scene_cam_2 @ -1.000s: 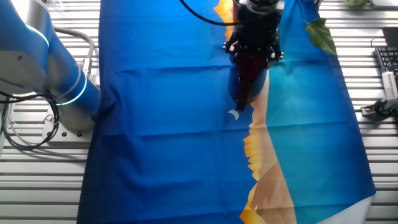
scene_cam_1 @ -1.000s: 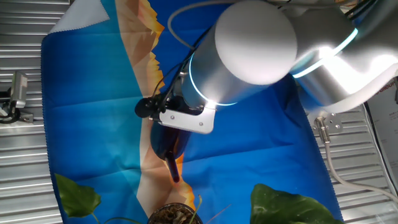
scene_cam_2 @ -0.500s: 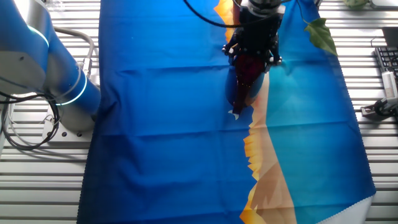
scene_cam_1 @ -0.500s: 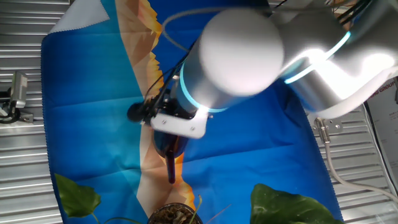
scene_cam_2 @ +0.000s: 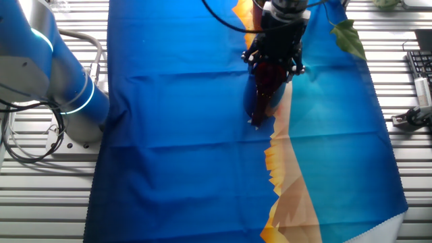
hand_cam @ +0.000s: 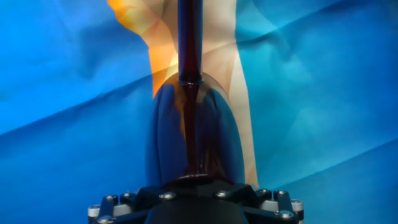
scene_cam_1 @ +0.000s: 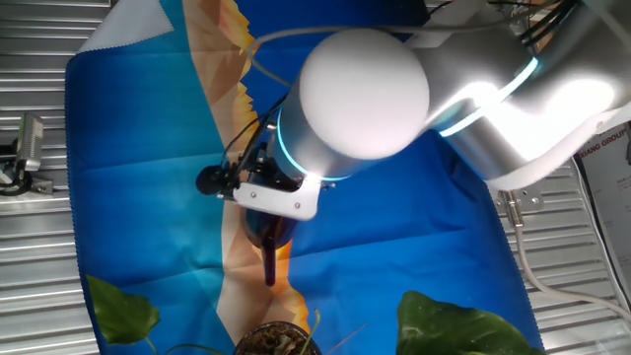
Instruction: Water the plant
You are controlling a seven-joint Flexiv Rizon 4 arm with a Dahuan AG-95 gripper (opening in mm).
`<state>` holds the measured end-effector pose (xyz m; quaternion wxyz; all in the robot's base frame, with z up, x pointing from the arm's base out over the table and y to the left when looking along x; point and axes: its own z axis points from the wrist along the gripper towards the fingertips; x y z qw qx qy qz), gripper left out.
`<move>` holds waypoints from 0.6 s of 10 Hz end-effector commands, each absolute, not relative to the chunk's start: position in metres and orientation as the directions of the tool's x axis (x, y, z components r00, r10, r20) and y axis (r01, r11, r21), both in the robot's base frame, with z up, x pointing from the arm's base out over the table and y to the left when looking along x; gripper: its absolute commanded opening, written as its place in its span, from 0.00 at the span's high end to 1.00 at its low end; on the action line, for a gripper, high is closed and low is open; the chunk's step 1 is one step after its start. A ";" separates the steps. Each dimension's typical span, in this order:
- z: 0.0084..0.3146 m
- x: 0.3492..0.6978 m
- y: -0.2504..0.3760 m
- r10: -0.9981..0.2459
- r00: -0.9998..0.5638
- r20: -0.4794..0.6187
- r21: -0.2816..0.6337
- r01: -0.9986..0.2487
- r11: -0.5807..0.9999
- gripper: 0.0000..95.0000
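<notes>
The plant's small dark pot (scene_cam_1: 275, 341) of soil and dry stalks sits at the bottom edge of one fixed view. Broad green leaves lie to its left (scene_cam_1: 120, 310) and right (scene_cam_1: 461, 325). One leaf (scene_cam_2: 348, 37) shows at the top right of the other fixed view. My gripper (scene_cam_2: 274, 62) is shut on the dark red watering vessel (scene_cam_2: 264, 91) and holds it over the cloth. The long spout (scene_cam_1: 271, 262) points toward the pot, its tip a little short of the rim. In the hand view the vessel (hand_cam: 193, 140) fills the middle, spout pointing away; the fingers show along the bottom edge.
A blue and orange cloth (scene_cam_2: 175, 148) covers the slatted metal table. The arm's base (scene_cam_2: 64, 88) stands at the left in the other fixed view. A metal clamp (scene_cam_1: 25, 158) lies off the cloth, and a tool (scene_cam_2: 412, 116) and keyboard edge (scene_cam_2: 422, 71) lie at the right.
The arm has shifted the vessel a little to the left in one fixed view. The spout has swung slightly with it and stays pointed toward the pot.
</notes>
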<state>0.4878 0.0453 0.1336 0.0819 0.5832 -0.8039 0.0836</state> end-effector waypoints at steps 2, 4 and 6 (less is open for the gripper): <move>0.130 0.490 0.045 -0.923 -0.310 0.229 -0.036 -0.950 0.311 1.00; 0.129 0.490 0.045 -0.923 -0.314 0.224 -0.037 -0.949 0.314 1.00; 0.129 0.489 0.045 -0.924 -0.318 0.211 -0.040 -0.948 0.317 1.00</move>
